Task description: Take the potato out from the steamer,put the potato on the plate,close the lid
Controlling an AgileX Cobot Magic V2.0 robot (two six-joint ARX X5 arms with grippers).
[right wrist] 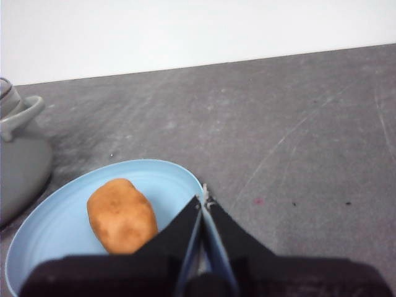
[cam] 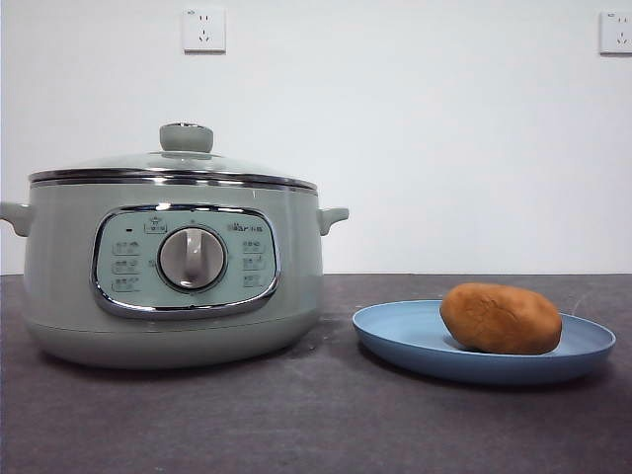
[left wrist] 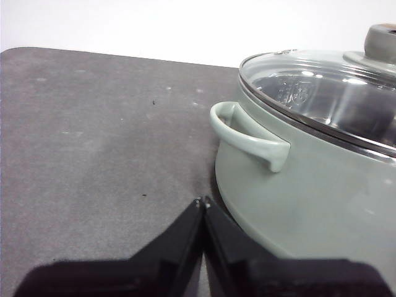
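Your potato (cam: pixel 501 318) already lies on the blue plate (cam: pixel 395 334), off-centre toward the rim farther from the pot (cam: pixel 168 276), and the plate sits on the dark worktop (cam: pixel 326 425) just beside the pot, not touching it. The glass lid (cam: pixel 173 168) sits level on the pot, its chrome rim flush all round and its pale green knob (cam: pixel 186 137) upright at the centre. Judged from this, all three steps look done.

Should you need to handle the potato again, expect it to be firm, fairly light and rounded enough to roll; its matte orange-brown skin should give good grip. Take it across the narrow middle, not by the ends. The lid is the fragile item: glass, heavier than it looks, best lifted by the knob alone.

Your left gripper (left wrist: pixel 203 201) hangs low beside the pot's near side handle (left wrist: pixel 247 133), jaws pressed together on nothing. Your right gripper (right wrist: pixel 204 199) is held back short of the plate, jaws likewise together and empty. Neither arm shows in the front view.

The potato is oval and smooth, with faint darker mottling. Through the lid, the left wrist view shows only bare shiny metal in the part of the pot visible.
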